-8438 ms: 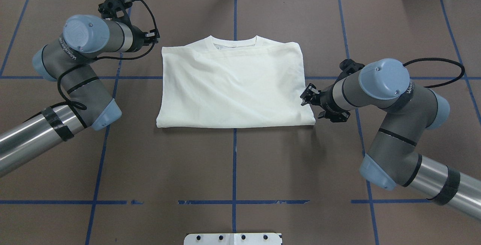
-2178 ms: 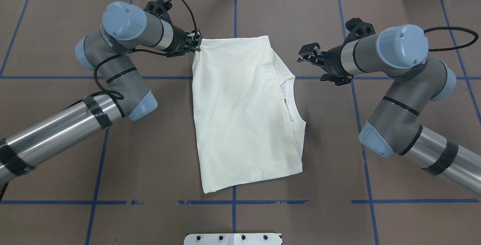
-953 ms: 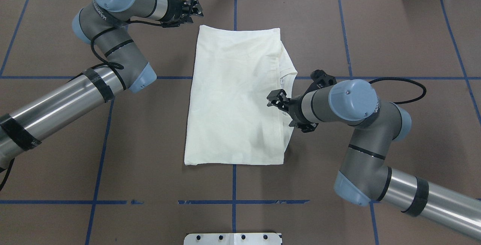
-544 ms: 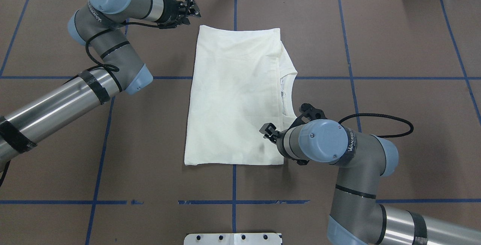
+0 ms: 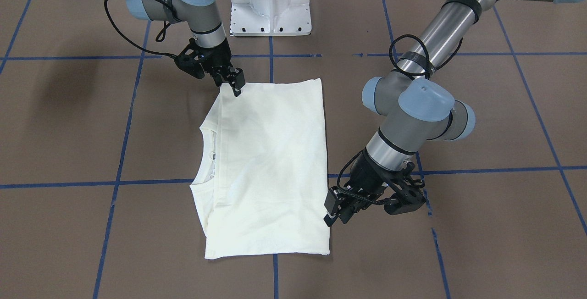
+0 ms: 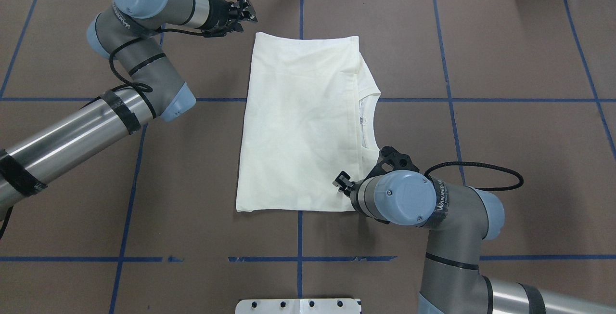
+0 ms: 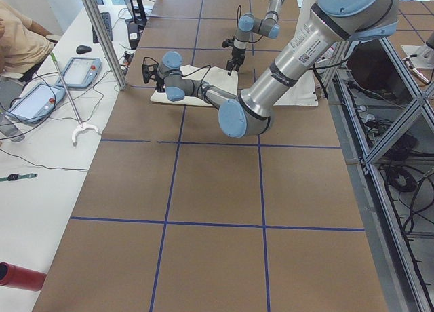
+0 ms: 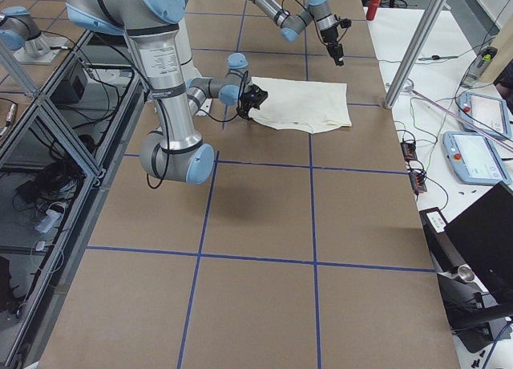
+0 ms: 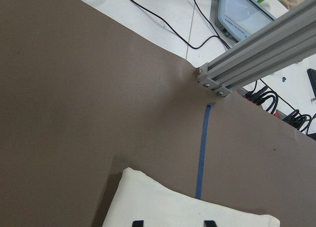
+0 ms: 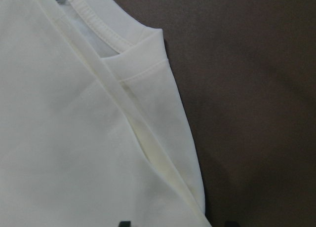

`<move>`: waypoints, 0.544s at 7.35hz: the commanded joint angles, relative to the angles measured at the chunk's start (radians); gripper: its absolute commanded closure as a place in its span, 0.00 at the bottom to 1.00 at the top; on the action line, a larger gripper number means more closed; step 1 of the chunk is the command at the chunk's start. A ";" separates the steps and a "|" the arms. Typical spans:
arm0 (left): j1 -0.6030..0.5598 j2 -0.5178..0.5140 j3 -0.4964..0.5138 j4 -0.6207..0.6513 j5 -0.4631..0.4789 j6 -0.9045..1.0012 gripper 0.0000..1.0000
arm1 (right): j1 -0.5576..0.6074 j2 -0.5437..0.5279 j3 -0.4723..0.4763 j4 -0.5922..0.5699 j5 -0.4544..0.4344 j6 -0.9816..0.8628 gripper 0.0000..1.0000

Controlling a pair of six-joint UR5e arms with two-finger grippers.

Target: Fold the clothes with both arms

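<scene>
Because the cream-white T-shirt [image 6: 298, 126] lies folded with a plain side up, its other side is hidden against the brown table [image 6: 529, 160]. It sits flat in the middle of the table, long and narrow. The collar [image 6: 369, 121] peeks out along the edge on the robot's right. The sleeves are tucked away inside the fold and cannot be seen.

The left gripper [image 6: 247, 13] hangs just beside the shirt's corner that is far from the robot, on its left side, and holds nothing. Its wrist camera shows only the two black fingertips [image 9: 137, 222] (just tiny bits at the bottom of the picture), set wide apart, with that corner below them.

The right gripper [image 6: 341, 183] is at the shirt's near corner on the robot's right. From above, most of it is hidden behind the arm's big blue cap [image 6: 404, 197]. Its fingers are spread too, with the shirt's folded edge between them. Whether they touch the cloth is too hard to tell.
</scene>
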 commanded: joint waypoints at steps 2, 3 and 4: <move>-0.001 0.004 -0.012 0.005 0.001 0.000 0.50 | -0.003 -0.003 0.001 -0.001 -0.017 0.037 0.61; 0.000 0.015 -0.023 0.005 0.001 0.000 0.50 | 0.000 -0.006 0.001 -0.001 -0.019 0.039 0.98; 0.000 0.015 -0.026 0.006 0.001 0.000 0.50 | 0.002 -0.007 0.004 -0.001 -0.019 0.039 1.00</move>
